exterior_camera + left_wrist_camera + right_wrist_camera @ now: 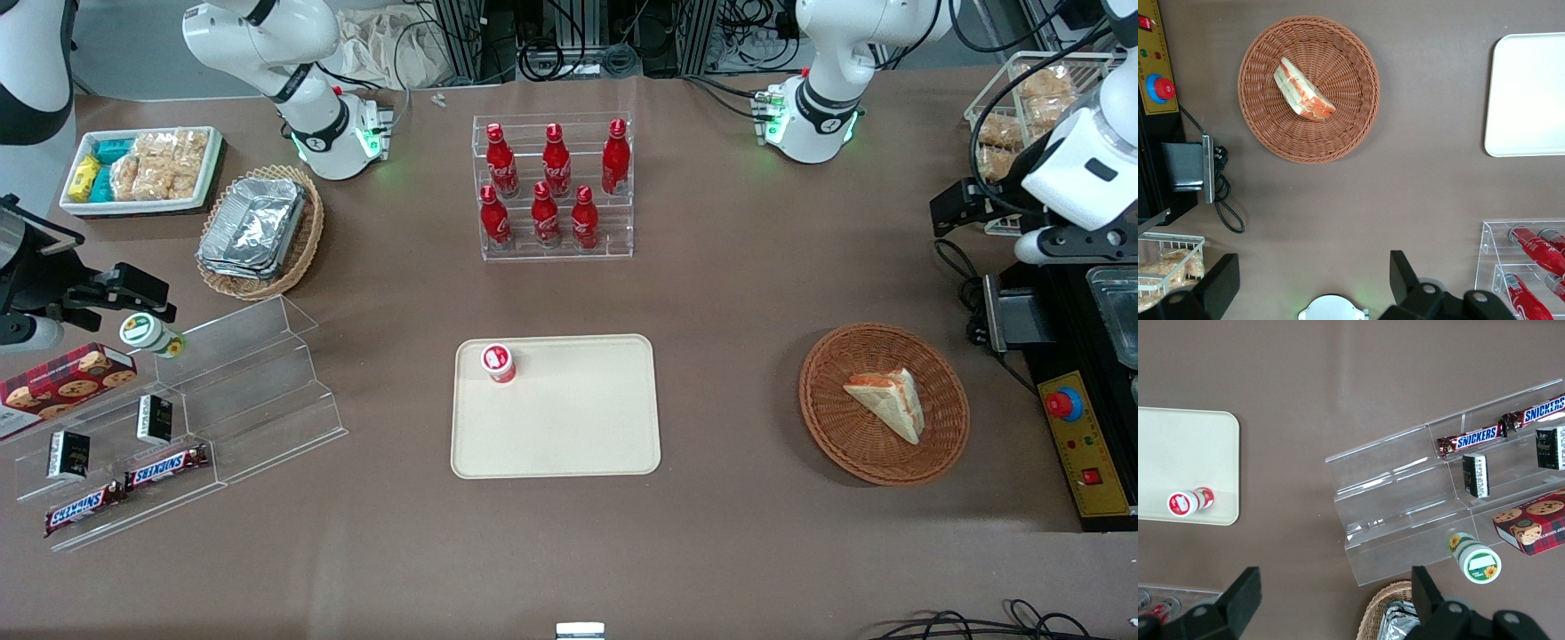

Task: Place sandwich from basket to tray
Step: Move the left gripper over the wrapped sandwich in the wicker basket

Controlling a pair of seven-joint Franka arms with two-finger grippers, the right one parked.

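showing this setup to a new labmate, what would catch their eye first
Probably the red cola bottles in a clear tiered rack, farther from the front camera than the tray. Next, the sandwich lying in the round basket toward the working arm's end. The gripper hangs open, high above the table, touching nothing.

White arms, black hand (1313,283)
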